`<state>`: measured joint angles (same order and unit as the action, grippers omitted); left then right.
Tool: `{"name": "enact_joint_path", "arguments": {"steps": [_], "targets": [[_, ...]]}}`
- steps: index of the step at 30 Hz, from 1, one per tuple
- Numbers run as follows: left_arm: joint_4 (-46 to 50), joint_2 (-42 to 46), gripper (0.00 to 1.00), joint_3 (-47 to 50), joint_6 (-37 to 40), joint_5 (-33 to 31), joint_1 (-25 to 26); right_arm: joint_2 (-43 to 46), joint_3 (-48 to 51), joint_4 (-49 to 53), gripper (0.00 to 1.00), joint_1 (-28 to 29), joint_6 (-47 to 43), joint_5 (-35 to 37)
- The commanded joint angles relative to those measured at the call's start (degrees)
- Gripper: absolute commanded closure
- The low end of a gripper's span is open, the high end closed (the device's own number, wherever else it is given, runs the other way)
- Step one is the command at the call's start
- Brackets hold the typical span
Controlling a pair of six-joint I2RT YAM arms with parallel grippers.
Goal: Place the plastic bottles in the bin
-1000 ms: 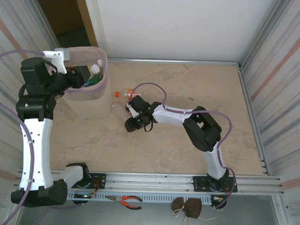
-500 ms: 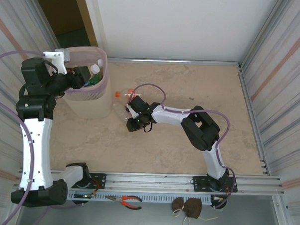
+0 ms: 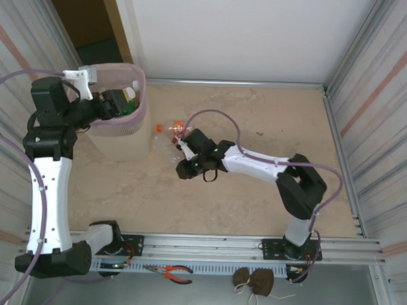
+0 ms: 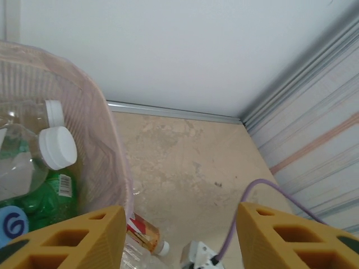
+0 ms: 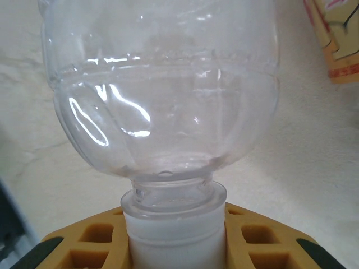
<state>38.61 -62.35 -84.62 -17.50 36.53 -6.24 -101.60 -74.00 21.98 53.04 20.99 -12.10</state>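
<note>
My right gripper [image 3: 179,146] is shut on the white cap of a clear plastic bottle [image 5: 162,84], which is being lifted off the floor right of the bin [image 3: 120,132]. Beside it lies a bottle with a red and orange label [image 3: 176,129] and a white cap. The pale pink bin holds several bottles, among them a green one [image 4: 50,193] and two with white caps [image 4: 56,147]. My left gripper [image 3: 121,100] hovers over the bin's rim, open, with nothing between its yellow fingers [image 4: 67,238]. The labelled bottle [image 4: 143,234] shows below it.
Corrugated metal walls [image 3: 375,99] close in both sides, with a white wall at the back. A metal rail [image 3: 206,246] runs along the near edge, with red-handled pliers [image 3: 176,273] and a brown pouch [image 3: 255,280] in front of it. Bare stone-patterned floor [image 3: 273,115] lies to the right.
My right gripper has shut on the clear bottle's cap, and that arm has stretched out to the right. My left gripper has opened a little wider over the bin.
</note>
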Motion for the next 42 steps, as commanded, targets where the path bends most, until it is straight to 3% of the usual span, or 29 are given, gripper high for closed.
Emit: {"name": "enact_joint_path", "arguments": {"steps": [1,7,13,22,28,39,42], "targets": [[-1.86,-0.13,0.44,-1.50,-2.60,3.45,0.92,6.81,1.14,0.35,0.77,-0.01,2.09,0.99],[-2.34,-0.70,0.34,-1.80,-3.67,1.56,6.44,14.81,1.45,-1.85,0.77,-1.46,4.93,2.34],[-4.65,-2.28,0.23,0.27,-4.11,-3.94,15.68,21.06,1.66,-7.17,0.77,-3.85,8.42,1.37],[-13.18,-7.64,0.12,2.41,-8.00,-7.36,28.09,24.22,1.24,-9.50,0.76,-5.53,9.39,-2.63],[-16.90,-9.60,0.12,3.50,-11.25,-9.86,31.68,25.48,1.62,-9.85,0.76,-5.57,9.30,-3.20],[-18.69,-10.42,0.14,6.44,-15.39,-14.21,33.05,27.35,2.41,-10.29,0.76,-5.67,9.54,-2.27],[-21.09,-10.62,0.19,7.14,-16.47,-12.08,33.05,27.55,2.48,-10.20,0.76,-5.80,9.57,-2.26]]}}
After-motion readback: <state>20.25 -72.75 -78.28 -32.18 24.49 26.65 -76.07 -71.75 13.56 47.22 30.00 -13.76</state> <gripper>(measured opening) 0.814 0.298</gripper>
